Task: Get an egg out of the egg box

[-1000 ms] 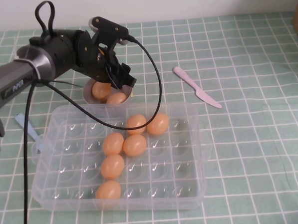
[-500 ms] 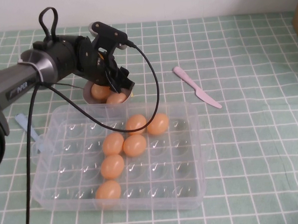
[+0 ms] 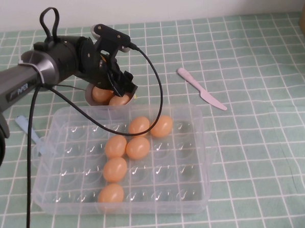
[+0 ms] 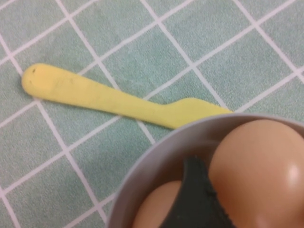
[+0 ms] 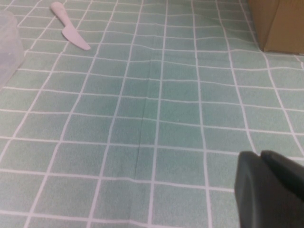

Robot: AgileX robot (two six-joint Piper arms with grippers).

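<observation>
The clear egg box [image 3: 201, 157] sits at the front middle of the table with several orange-tan eggs in its dimples, one of them an egg [image 3: 138, 147] near the centre. Behind it stands a small mauve bowl [image 3: 90, 94] with two more eggs. My left gripper [image 3: 116, 86] is down inside that bowl, open. In the left wrist view one black finger [image 4: 194, 199] stands between a large egg [image 4: 259, 171] and a lower egg [image 4: 154, 209] inside the bowl's rim [image 4: 156, 161]. My right gripper [image 5: 262, 154] is shut, low over bare cloth, out of the high view.
A pink plastic knife [image 3: 201, 89] lies right of the bowl. A yellow plastic knife [image 4: 109, 99] lies beside the bowl. A pale blue utensil [image 3: 28, 128] lies left of the box. A cardboard box [image 5: 280, 23] stands at the far right.
My left gripper has sunk a little lower into the bowl and shifted slightly left, and its jaws have spread. The eggs in the box have not moved.
</observation>
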